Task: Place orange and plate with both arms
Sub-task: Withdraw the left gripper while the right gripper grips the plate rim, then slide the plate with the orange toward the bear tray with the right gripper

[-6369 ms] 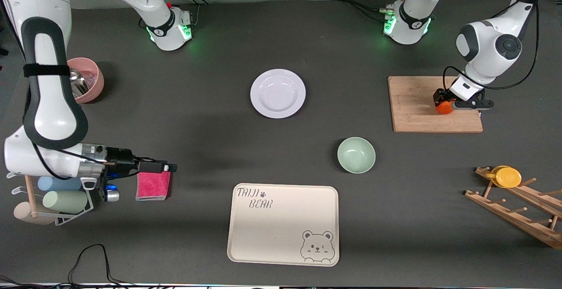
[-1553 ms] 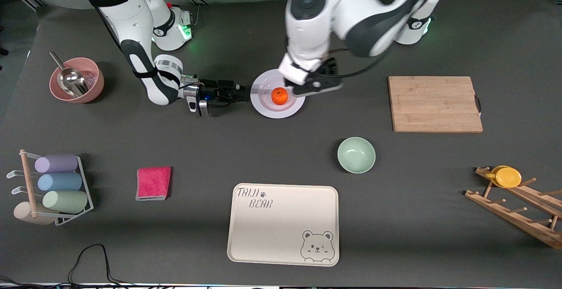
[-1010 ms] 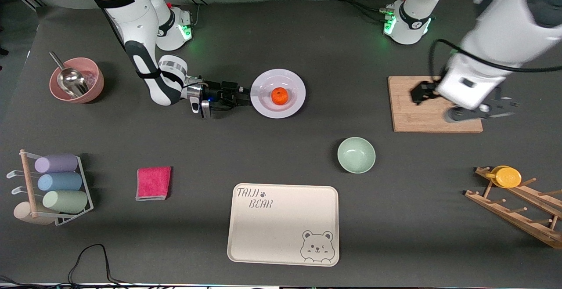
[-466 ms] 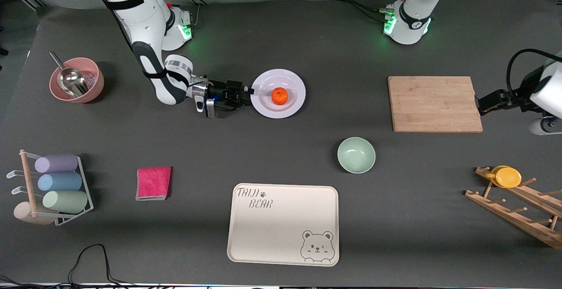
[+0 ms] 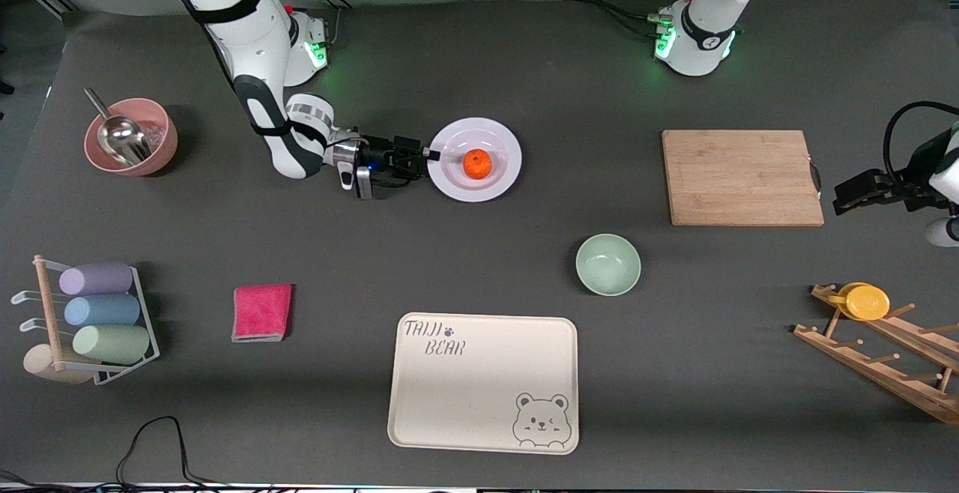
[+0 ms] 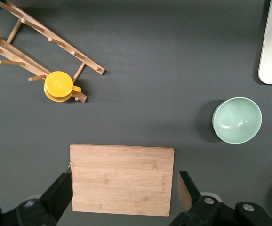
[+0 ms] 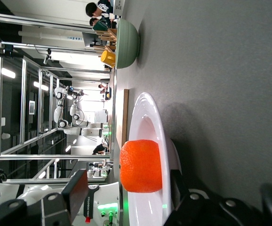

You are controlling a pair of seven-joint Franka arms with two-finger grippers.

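- The orange (image 7: 141, 165) sits in the plate (image 7: 151, 123), close in front of me.
- My jaws stand apart, one on each side of the plate's rim.
- The plate rests on the dark desk (image 7: 220, 70).
- A green bowl (image 7: 128, 43) stands on the desk, well apart from the plate.

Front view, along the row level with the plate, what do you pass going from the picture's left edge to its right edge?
Pink bowl → right gripper → plate with the orange on it → cutting board → left gripper.
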